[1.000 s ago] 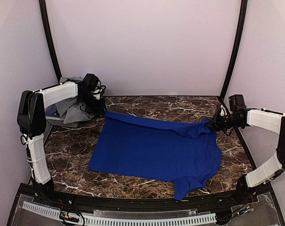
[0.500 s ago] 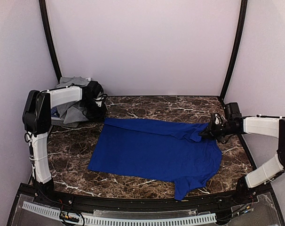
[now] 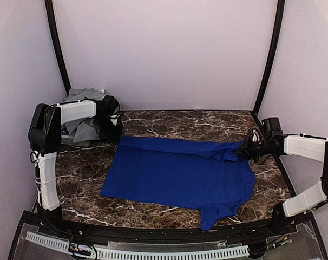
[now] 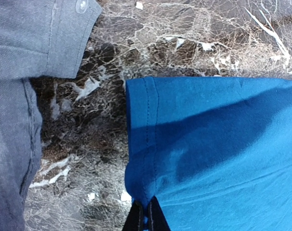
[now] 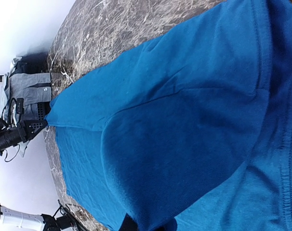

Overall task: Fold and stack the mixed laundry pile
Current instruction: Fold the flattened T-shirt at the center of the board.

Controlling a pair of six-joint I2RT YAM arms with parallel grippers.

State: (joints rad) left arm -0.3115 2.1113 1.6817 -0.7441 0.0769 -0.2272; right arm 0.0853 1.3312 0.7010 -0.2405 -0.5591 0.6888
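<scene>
The lifted far edge has sunk flatter; left gripper [image 4: 146, 219] and right gripper [image 3: 246, 151], both clamped on the blue T-shirt [image 3: 180, 173], should pull evenly.

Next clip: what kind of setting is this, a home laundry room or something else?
Most likely a lab test cell, not a home: plain white panels close in a dark marble-patterned table, a left arm and right arm are bolted at its near edge, and a blue T-shirt lies spread on it.

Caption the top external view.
Left tool and right tool pinch the blue T-shirt by its far edge on the marble table; grey garments far left.
</scene>
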